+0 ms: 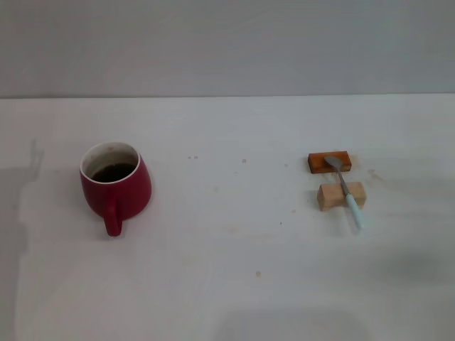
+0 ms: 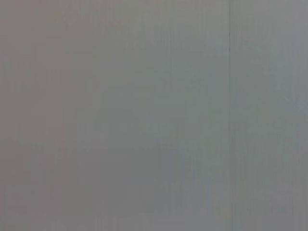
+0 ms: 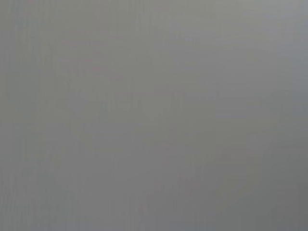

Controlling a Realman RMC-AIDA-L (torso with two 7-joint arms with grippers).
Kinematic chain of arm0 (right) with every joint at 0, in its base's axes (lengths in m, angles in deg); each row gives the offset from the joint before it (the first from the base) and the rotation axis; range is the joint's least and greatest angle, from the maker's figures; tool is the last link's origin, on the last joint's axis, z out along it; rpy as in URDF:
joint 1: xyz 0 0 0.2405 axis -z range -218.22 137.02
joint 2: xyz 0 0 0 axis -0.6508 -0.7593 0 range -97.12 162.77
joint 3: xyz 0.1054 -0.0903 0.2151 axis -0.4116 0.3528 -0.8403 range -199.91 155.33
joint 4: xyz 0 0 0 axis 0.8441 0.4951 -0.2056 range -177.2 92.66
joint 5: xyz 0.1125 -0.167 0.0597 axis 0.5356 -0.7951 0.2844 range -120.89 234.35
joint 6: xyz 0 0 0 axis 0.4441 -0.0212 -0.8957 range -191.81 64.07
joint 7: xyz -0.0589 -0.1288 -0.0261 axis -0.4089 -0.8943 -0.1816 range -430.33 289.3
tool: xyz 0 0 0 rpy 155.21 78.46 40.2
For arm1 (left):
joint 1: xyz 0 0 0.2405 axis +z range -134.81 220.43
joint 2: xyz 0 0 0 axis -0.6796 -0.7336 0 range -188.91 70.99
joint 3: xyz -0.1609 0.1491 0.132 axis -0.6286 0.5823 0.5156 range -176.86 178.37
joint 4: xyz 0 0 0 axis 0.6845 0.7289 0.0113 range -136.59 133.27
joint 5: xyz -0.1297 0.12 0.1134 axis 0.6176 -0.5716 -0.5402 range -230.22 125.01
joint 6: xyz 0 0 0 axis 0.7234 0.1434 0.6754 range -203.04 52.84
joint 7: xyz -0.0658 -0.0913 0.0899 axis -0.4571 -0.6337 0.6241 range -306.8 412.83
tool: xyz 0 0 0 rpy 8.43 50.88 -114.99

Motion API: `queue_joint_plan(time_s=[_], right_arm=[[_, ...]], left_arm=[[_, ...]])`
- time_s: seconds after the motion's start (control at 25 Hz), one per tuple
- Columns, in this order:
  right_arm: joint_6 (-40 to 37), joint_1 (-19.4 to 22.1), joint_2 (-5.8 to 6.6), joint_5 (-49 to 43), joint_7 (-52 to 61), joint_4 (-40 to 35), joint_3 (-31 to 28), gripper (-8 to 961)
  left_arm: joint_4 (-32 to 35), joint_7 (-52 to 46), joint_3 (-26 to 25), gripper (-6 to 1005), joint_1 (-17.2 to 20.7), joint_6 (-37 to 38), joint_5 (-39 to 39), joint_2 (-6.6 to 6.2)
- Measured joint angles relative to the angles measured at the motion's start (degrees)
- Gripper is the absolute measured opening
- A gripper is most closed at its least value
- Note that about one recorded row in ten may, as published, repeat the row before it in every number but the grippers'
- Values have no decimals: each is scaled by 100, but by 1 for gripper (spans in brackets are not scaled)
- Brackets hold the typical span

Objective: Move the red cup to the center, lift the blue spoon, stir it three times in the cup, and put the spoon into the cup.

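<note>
Step one awaits us: red cup [image 1: 114, 183] sits left, blue spoon [image 1: 346, 190] rests across two blocks right; neither gripper appears, grip state unknowable; next we grasp the cup

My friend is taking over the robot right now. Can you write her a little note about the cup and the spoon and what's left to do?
Grippers: neither shows in any view; both wrist views show only plain grey.
Cup: upright on the table, on the robot's left, handle toward the robot, dark liquid inside.
Spoon: on the right, lying across an orange-brown block and a pale wooden block, handle end toward the robot.
Done: nothing yet.
Left: move the cup to the center, lift the spoon, stir three times, leave the spoon in the cup.
</note>
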Motion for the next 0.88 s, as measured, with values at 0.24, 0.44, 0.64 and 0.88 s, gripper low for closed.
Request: queue_joint_plan(time_s=[0.24, 0.44, 0.64, 0.88], right_arm=[[0, 4, -1, 3, 0, 12, -3, 747], [0, 15, -1, 3, 0, 25, 15, 748], [0, 18, -1, 3, 0, 27, 14, 747], [0, 18, -1, 3, 0, 27, 20, 747]], left_arm=[[0, 6, 0, 849, -3, 0, 0, 0], [0, 7, 0, 841, 5, 0, 3, 0], [0, 7, 0, 799, 24, 1, 5, 0], [0, 7, 0, 792, 35, -8, 5, 0]])
